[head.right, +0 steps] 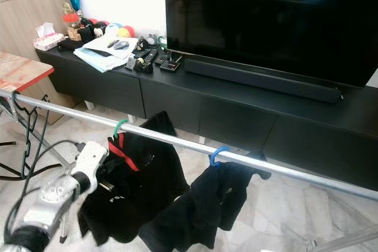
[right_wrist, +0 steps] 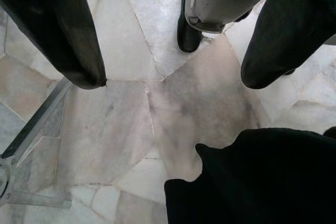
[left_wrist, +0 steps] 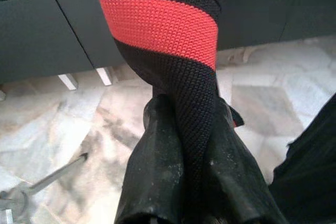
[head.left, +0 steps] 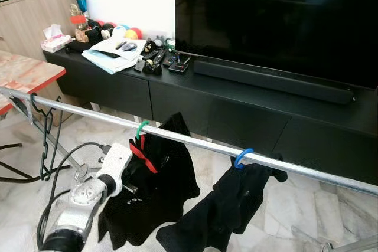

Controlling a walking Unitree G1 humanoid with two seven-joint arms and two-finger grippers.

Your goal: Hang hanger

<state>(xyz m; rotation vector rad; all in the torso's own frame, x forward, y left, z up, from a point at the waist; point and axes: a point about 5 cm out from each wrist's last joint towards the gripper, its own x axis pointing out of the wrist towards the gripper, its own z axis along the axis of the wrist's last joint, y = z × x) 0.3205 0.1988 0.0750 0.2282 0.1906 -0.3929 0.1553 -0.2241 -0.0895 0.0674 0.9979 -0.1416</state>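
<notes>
The left gripper clenches the red-banded collar of a black garment hanging by a green hanger left of the rail's middle. The right gripper's fingers stand released above the marble floor.

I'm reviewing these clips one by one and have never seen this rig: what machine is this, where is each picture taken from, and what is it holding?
It is a walking humanoid robot with two arms. The two wide pictures come from its head cameras, the two close ones from its wrists. A metal rail crosses in front of a TV cabinet. Two black garments hang on it, one by a green hook, one by a blue hook. The left gripper is shut on the black-and-red garment. The right gripper hangs open over the marble floor.
</notes>
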